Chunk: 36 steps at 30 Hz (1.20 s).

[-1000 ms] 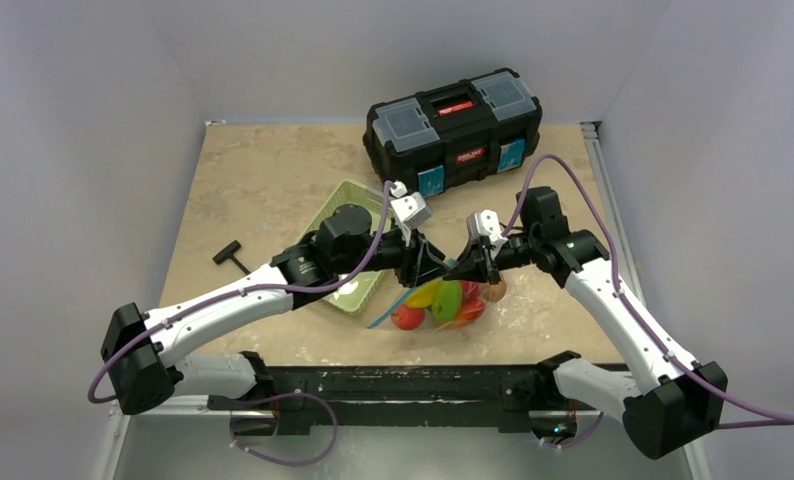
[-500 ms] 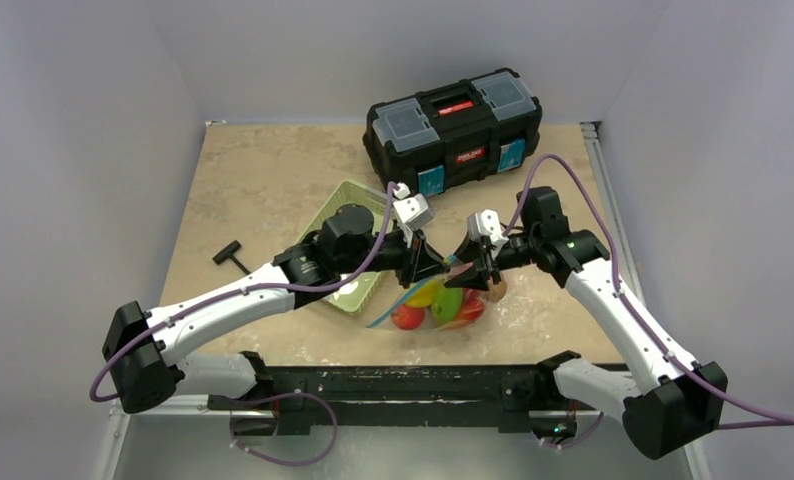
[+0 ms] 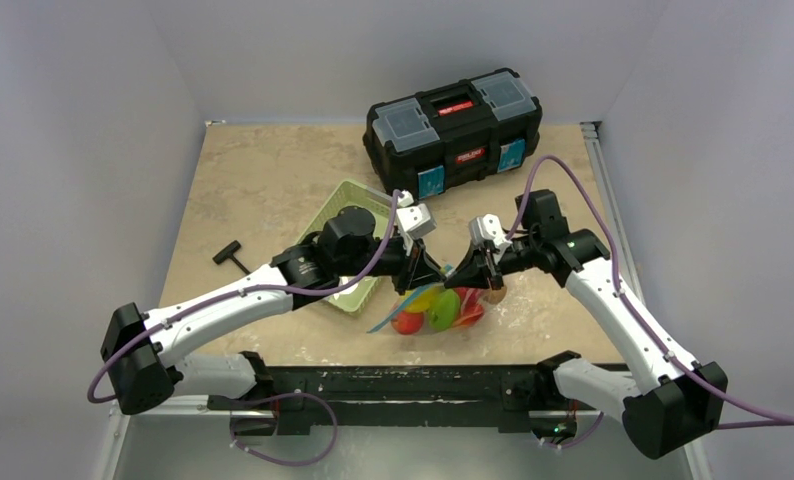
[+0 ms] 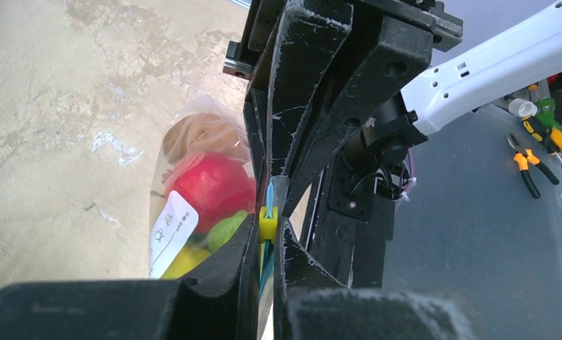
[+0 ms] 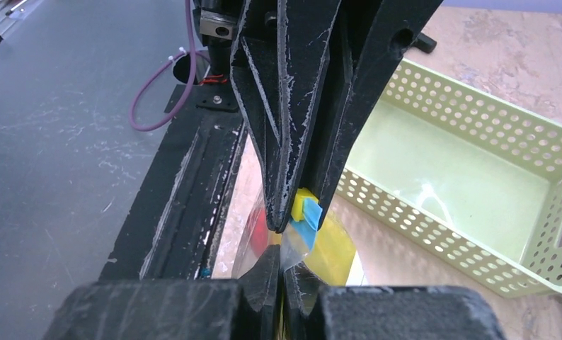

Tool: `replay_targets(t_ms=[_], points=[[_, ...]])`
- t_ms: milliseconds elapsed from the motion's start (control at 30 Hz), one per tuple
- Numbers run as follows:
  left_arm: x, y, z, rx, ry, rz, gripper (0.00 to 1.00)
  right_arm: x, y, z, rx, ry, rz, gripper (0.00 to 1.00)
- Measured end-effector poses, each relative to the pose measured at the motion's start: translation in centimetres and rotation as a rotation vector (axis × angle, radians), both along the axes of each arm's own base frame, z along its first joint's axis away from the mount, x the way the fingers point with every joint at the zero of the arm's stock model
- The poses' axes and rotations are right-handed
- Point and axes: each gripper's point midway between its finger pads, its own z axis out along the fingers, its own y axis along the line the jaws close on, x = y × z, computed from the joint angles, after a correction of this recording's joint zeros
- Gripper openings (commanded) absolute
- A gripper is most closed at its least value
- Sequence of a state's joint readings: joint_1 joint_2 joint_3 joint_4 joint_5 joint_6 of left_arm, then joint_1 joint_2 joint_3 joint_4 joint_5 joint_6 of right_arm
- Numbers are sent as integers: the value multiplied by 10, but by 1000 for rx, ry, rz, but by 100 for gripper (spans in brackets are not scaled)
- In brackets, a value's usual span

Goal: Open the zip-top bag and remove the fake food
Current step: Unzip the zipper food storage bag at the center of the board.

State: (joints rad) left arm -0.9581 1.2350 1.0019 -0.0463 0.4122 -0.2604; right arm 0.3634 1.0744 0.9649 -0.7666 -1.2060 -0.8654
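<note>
Left end effector (image 4: 267,230), spread a second ago, now pinches the zip-top bag (image 3: 443,305); right end effector (image 5: 281,262) likewise.

On my screen the zip-top bag (image 4: 187,113) reads as clear, glossy, crinkled plastic film with a paper-like white label (image 4: 170,227). The fake food (image 4: 213,185) inside looks like smooth, shiny plastic. The left gripper (image 4: 267,230) and right gripper (image 5: 282,258) look matt black and rough, scuffed with whitish scratches. I see the basket (image 5: 469,117) as smooth, pale green perforated plastic, and the table (image 3: 263,180) as a matt, mottled stone-look top.
</note>
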Motion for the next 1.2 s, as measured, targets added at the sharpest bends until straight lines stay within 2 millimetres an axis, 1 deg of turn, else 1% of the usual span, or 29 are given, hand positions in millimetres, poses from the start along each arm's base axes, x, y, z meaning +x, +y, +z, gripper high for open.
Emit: replay_targets(t_ms=[267,467,567,600,633,667,700,733,767,833,933,1033,1100,1167,1200], points=[[-5,7,-2,6,-12,-9,0,2,-2,3,13,8,-9,0],[-11,15,-16,17,3,-7,0,3,-3,4,16,5,-15,0],[-13,18,-26,36,18,-7,0,4,-5,5,17,-2,-24,0],[-14,18,-29,41,23,-7,0,4,-5,5,18,-4,-25,12],[-14,19,-31,45,26,-7,0,4,-5,5,18,-7,-25,31],[-14,19,-32,47,28,-8,0,4,-5,4,16,-6,-23,46],[-15,19,-32,47,28,-9,0,3,-6,3,13,-1,-21,59],[-15,19,-32,47,29,-10,0,2,-6,1,11,-4,-13,68],[-15,19,-32,46,29,-11,0,1,-6,0,7,1,-10,74],[-16,19,-32,46,29,-14,0,-1,-6,-3,2,8,1,78],[-17,18,-31,46,28,-19,0,-4,-3,-6,-3,17,21,76],[-20,17,-31,46,27,-30,0,-11,5,-12,-24,39,59,66],[-22,16,-32,46,27,-35,0,-13,12,-17,-49,57,79,53],[-24,16,-31,45,26,-38,0,-14,17,-22,-72,69,93,35],[-24,15,-31,43,23,-38,0,-15,20,-24,-81,72,100,22]])
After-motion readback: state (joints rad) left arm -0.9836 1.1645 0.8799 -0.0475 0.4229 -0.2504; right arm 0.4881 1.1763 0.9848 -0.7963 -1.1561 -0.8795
